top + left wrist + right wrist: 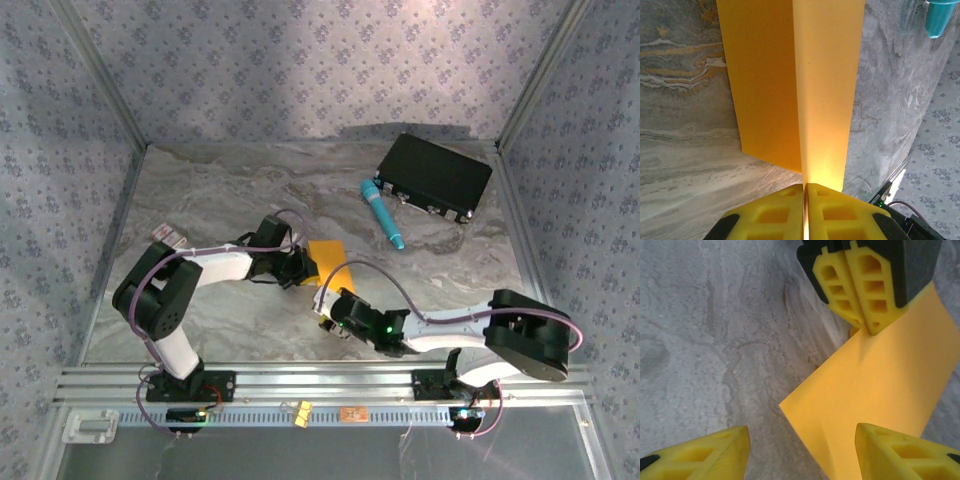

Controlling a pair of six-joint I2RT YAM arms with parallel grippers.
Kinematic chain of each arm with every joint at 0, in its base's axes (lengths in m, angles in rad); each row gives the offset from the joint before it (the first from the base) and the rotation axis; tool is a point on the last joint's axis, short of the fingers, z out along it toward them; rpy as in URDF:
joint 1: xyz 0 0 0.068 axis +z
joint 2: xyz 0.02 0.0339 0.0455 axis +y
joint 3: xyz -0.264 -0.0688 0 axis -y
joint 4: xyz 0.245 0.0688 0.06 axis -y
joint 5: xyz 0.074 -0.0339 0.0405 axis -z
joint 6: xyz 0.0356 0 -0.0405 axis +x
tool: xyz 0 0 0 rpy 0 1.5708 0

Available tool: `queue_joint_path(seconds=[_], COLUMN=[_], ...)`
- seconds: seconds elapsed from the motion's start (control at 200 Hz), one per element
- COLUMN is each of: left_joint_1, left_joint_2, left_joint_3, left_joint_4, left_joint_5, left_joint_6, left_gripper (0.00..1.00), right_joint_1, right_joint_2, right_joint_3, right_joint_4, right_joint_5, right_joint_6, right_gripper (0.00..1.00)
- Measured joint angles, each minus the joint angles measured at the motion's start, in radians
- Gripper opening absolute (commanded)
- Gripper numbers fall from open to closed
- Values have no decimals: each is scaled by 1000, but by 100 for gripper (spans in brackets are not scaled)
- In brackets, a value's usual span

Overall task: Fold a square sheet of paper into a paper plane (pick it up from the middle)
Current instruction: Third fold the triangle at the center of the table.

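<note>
My left gripper (804, 187) clamps the paper (770, 75) at the centre of the table (200, 200); my right gripper (801, 435) gapes open beside it.

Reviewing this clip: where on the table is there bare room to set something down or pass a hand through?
Bare marble runs along the back wall, left of the black box and teal pen; also the right side between pen and right arm. Crowded at centre: left fingers pinch the orange sheet, right fingers open close by.
</note>
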Motion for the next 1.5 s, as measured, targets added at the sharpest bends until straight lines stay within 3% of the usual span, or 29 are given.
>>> queue_joint_path(seconds=[0.21,0.455,1.294,1.439,1.499], left_joint_1=[0,0,0,0,0], left_joint_2=[0,0,0,0,-6], left_joint_3=[0,0,0,0,-2], left_joint_4=[0,0,1,1,0], left_joint_5=[0,3,3,-1,-13], left_joint_6=[0,0,-1,-7,-14], left_gripper=[10,10,11,28,41], right_joint_1=[32,41,43,38,30], right_joint_2=[72,98,98,96,90], right_joint_3=[17,17,16,16,16], right_joint_4=[39,87,113,105,90], right_joint_5=[109,181,192,187,174], right_joint_6=[-63,-89,-68,-45,-23], right_gripper=[57,47,12,8,8])
